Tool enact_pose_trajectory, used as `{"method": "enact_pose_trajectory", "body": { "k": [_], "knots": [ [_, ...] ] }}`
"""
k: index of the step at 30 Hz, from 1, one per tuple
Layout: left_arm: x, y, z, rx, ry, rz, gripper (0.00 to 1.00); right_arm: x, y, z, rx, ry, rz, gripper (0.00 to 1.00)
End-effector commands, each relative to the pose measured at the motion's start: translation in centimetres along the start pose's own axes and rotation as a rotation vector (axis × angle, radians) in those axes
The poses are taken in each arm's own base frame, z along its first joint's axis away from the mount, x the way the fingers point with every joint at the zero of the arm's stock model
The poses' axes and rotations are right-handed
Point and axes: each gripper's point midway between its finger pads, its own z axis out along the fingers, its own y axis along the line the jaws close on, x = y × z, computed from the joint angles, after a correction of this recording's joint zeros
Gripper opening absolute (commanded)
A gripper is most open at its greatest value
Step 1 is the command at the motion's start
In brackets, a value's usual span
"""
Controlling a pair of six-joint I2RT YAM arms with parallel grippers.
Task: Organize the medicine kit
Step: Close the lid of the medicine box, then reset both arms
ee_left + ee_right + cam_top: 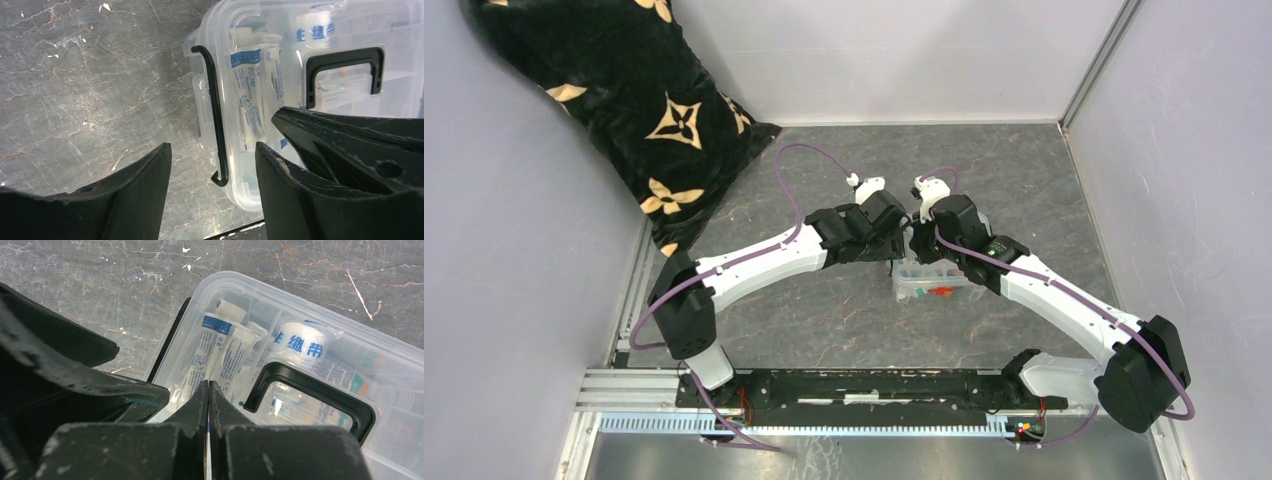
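The medicine kit (931, 289) is a clear plastic box at the table's middle, partly under both wrists. Its flat lid (280, 30) is on, with a black handle (345, 70) on top. White packets with blue print (220, 350) show through the lid. My left gripper (212, 157) is open at the box's end. Its fingers stand either side of the black side clip (215, 115) without touching it. My right gripper (208, 386) is shut with nothing between its tips, and hangs over the lid next to the handle (310, 390). Whether it touches the lid I cannot tell.
A black cushion with gold flower marks (624, 100) leans in the far left corner. Grey walls enclose the marbled table (824, 320) on three sides. The arms' mounting rail (854, 385) runs along the near edge.
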Motion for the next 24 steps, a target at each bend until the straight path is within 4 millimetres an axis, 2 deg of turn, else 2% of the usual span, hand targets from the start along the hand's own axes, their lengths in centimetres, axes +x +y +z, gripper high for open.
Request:
{"method": "enact_pose_trajectory", "body": {
  "k": [1,5,7,8,11,17,21,24],
  "knots": [
    [-3.3,-2.8,-3.8,0.130,-0.086,-0.018,0.70,4.3,-1.1,0.2,0.035,0.150,-0.012,0.00],
    [-4.0,-3.6,-5.2,0.194,-0.113,-0.036,0.72,4.4,-1.1,0.2,0.035,0.150,-0.013,0.00],
    [-4.4,-3.2,-5.8,0.197,-0.133,-0.047,0.73,4.2,-1.1,0.1,0.037,0.145,-0.012,0.00],
    [-4.7,-2.8,-6.3,0.190,-0.151,-0.059,0.73,4.1,-1.1,0.1,0.036,0.143,-0.012,0.00],
    [-5.8,0.3,-7.8,0.100,-0.245,-0.120,0.73,3.5,-1.2,0.0,0.045,0.123,-0.014,0.00],
    [-8.1,5.4,-12.7,0.009,-0.425,-0.203,0.76,-0.6,-0.5,-1.0,0.028,0.012,-0.017,0.00],
    [-8.7,8.1,-14.6,-0.081,-0.476,-0.190,0.80,-4.4,0.1,-2.5,0.010,-0.097,-0.015,0.00],
    [-8.8,9.3,-15.5,-0.119,-0.492,-0.168,0.81,-6.6,0.3,-4.0,0.005,-0.183,-0.013,0.03]
  ]
}}
